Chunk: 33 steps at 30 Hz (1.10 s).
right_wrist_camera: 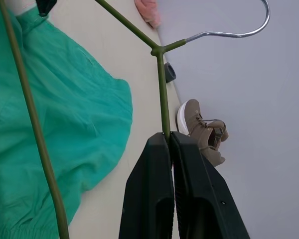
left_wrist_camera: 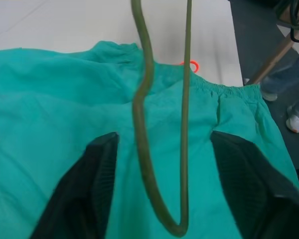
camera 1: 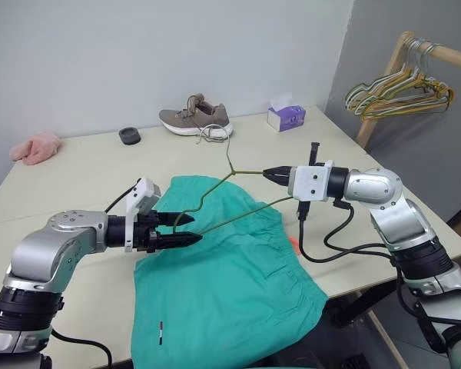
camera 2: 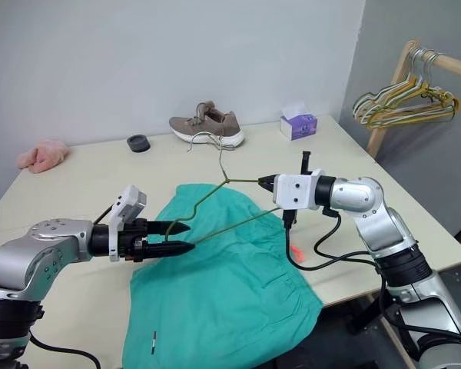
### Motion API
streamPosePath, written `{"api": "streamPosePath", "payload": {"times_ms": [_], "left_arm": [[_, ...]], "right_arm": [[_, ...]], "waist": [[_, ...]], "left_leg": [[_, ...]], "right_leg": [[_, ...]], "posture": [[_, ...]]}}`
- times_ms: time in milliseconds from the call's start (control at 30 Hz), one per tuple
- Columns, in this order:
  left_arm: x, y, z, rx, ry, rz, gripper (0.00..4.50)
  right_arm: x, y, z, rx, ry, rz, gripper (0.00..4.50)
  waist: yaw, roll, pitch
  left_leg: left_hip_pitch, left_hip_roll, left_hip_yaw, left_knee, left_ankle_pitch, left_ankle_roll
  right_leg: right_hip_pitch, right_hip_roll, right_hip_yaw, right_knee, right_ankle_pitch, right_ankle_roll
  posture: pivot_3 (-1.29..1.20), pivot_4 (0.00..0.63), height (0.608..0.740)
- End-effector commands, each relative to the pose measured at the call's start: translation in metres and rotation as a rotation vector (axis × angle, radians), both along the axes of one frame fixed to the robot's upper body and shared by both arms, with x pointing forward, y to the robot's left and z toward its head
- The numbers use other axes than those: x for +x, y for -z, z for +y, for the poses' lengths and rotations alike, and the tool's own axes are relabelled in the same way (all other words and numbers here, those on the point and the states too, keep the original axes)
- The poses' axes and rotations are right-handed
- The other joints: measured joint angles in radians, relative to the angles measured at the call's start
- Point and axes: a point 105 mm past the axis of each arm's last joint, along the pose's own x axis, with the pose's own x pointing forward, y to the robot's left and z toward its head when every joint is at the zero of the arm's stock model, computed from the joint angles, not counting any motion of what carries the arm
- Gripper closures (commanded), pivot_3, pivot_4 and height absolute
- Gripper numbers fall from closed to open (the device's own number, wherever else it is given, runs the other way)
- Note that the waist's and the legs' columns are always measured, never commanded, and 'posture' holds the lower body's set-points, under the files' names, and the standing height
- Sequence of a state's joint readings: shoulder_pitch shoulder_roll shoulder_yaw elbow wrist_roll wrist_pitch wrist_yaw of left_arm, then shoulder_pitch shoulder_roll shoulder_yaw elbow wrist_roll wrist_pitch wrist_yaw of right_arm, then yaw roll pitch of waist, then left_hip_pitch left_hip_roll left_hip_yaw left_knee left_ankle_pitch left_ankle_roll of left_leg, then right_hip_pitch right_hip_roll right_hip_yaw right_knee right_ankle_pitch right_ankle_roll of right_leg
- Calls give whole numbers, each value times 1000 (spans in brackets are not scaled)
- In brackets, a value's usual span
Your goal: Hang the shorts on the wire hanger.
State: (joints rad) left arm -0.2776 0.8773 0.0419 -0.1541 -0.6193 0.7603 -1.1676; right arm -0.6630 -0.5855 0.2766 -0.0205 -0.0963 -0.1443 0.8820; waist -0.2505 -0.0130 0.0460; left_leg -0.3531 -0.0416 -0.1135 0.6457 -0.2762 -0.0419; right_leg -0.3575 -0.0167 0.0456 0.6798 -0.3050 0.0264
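1. The task is standing at an early stage: the wire hanger (camera 1: 234, 194) is being held up off the table (camera 1: 84, 173) above the shorts (camera 1: 230, 284), but no part of the shorts is lying over the wire yet.
2. The shorts are lying spread flat at about 6 o'clock in the head views, the waistband toward 3 o'clock near the table's edge and a small dark tag (camera 1: 160, 334) showing near the hem at 7 o'clock; a bit of orange drawcord (left_wrist_camera: 191, 64) is peeking out at the waistband.
3. The right gripper (camera 1: 267, 174) is pinching the hanger's shoulder wire with its fingers pressed together, just beside the junction below the hook, as the right wrist view makes plain.
4. The left gripper (camera 1: 186, 229) is reaching in from 9 o'clock with its fingers apart; the hanger's far corner is sitting between them, not visibly touched by either pad.
5. What I judge to be left: securing that corner, threading or draping the shorts over the bottom wire, then letting them hang.
6. As for containers, a purple tissue box (camera 1: 286, 117) is standing at 1 o'clock with a white tissue poking out of it; a small dark ring-shaped object (camera 1: 130, 136) at 11 o'clock is too small to tell whether it is holding anything.
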Motion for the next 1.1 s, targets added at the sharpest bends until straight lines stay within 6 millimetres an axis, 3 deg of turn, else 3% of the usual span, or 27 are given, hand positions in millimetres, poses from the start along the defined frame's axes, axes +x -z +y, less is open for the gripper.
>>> {"api": "streamPosePath", "payload": {"times_ms": [33,233,433,533,633,900,1100], "left_arm": [[0,-8,-4,-2,15,-33,2716],[-1,-9,-5,-6,18,-33,4487],[1,-10,-4,-9,5,-39,4487],[2,-10,-2,-1,-10,-48,4500],[2,-10,0,12,-13,-56,4500],[-2,-11,4,101,48,-109,4500],[-11,-10,11,219,143,-140,4500]], "right_arm": [[-5,-21,4,31,-29,-64,4500],[-6,-23,6,51,-31,-67,4500],[-14,-15,6,21,-65,-16,4500],[-19,-13,4,16,-76,11,3780],[-25,-9,1,4,-78,53,2721],[-25,-3,-39,48,98,354,160],[-33,12,-48,-1,143,533,25]], "waist": [[0,0,0],[0,0,0],[1,0,0],[0,0,0],[1,0,0],[3,0,0],[0,2,1]], "left_leg": [[0,0,0,0,0,0],[0,0,0,0,0,0],[0,0,0,0,0,0],[0,0,0,0,0,0],[0,0,0,0,0,0],[0,0,0,0,0,0],[0,0,1,0,0,0]], "right_leg": [[0,0,0,0,0,0],[0,0,0,0,0,0],[0,0,0,0,0,0],[0,0,0,0,0,0],[0,0,0,0,0,0],[0,0,0,0,0,0],[0,0,0,0,-3,3]], "posture": [[-272,0,740],[-273,0,740],[-275,0,740],[-275,0,740],[-276,0,740],[-283,0,740],[-290,0,740]]}}
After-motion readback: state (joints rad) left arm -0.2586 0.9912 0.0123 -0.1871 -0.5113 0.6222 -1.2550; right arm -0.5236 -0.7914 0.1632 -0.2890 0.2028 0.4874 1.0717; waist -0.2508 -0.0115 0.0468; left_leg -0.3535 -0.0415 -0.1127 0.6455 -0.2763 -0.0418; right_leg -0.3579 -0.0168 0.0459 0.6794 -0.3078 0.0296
